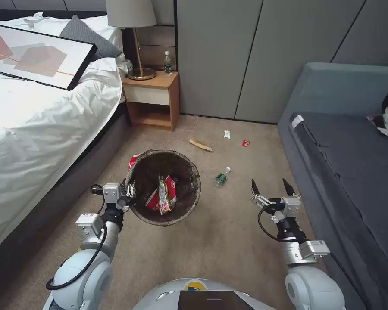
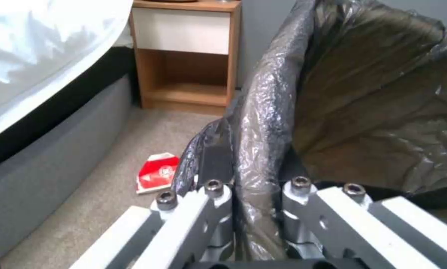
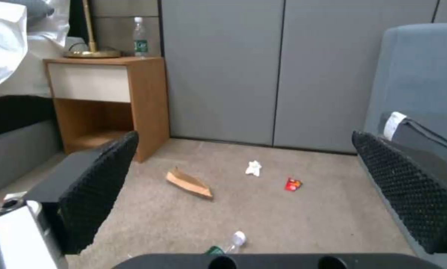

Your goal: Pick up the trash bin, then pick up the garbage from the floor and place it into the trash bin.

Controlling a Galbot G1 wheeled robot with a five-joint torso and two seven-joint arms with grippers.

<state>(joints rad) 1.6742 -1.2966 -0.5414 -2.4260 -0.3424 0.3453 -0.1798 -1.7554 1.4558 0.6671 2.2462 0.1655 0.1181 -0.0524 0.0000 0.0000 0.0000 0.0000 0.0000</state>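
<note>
The carpeted floor (image 1: 228,241) stretches ahead of both grippers between a white-sheeted bed (image 1: 39,129) on the left gripper's outer side and a grey sofa (image 1: 353,163) on the right gripper's outer side. Beyond the left gripper, against the wall, stands a wooden nightstand (image 1: 153,101) with a brass lamp (image 1: 136,38) and a water bottle (image 1: 167,63) on top.

The trash bin (image 1: 189,206), lined with a dark bag, is held up off the carpet by the left gripper (image 1: 129,191), whose jaws are clamped on the bag-covered rim on the bin's left side; in the left wrist view one finger (image 2: 216,164) presses the outside of the crinkled liner (image 2: 268,119). Inside the bin lie red snack packets (image 1: 164,196).

The right gripper (image 1: 271,187) hovers above the carpet to the right of the bin, well apart from it, its two black fingers (image 3: 99,179) spread wide with nothing between them.

A small green-labelled plastic bottle (image 1: 222,177) lies on the carpet just ahead and to the left of the right gripper, between it and the bin. Farther ahead of that gripper lie a brown paper scrap (image 1: 201,144), a crumpled white wrapper (image 1: 226,134) and a small red wrapper (image 1: 245,143). A red packet (image 2: 157,173) lies on the carpet below the left gripper, beside the bin.
</note>
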